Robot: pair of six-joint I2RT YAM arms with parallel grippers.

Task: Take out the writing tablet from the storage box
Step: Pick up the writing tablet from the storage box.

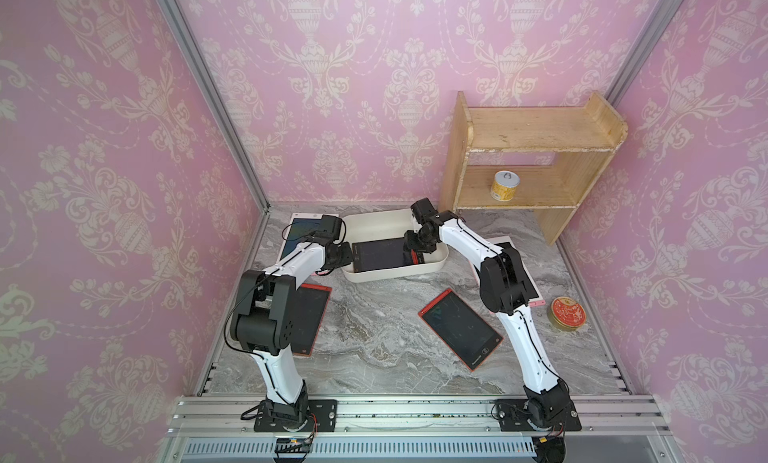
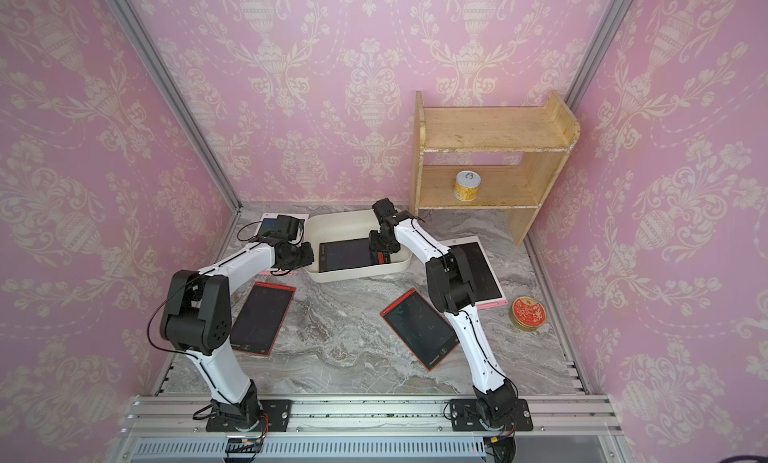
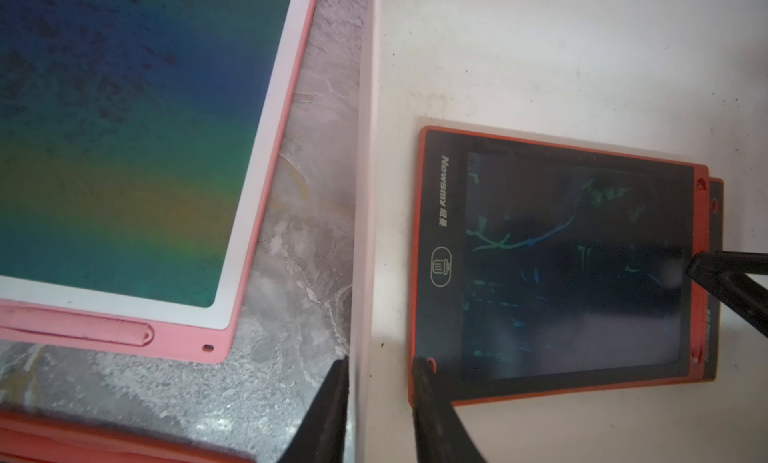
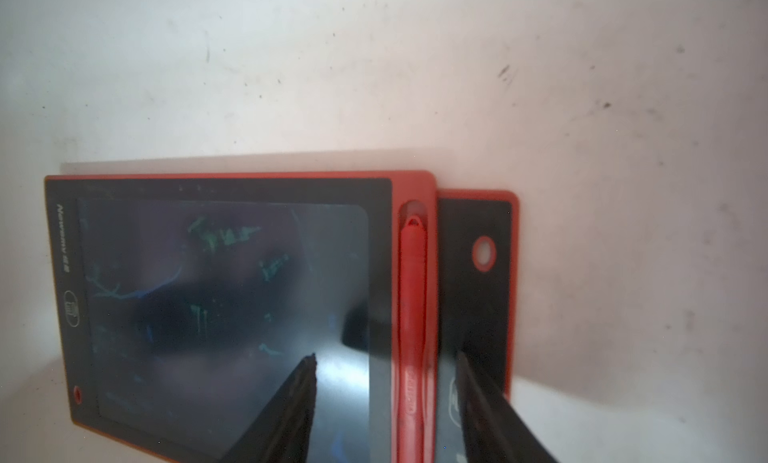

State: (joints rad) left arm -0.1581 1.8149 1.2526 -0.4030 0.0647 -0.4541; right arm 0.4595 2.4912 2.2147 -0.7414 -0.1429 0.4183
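storage box point(image 1: 386, 274) sits toward the back of the marble surface point(image 1: 374, 336). inside it the red-framed writing tablet point(image 4: 216, 307), its dark screen faintly scribbled, lies flat on a second tablet point(image 4: 473, 274), which peeks out past its stylus point(image 4: 411, 294) edge. the right gripper point(image 4: 385, 355) hangs low with fingers apart, one over the screen and one over the lower tablet. the left gripper point(image 3: 381, 360) is spread too, straddling the box's side wall, with its inner finger at the upper tablet's corner.
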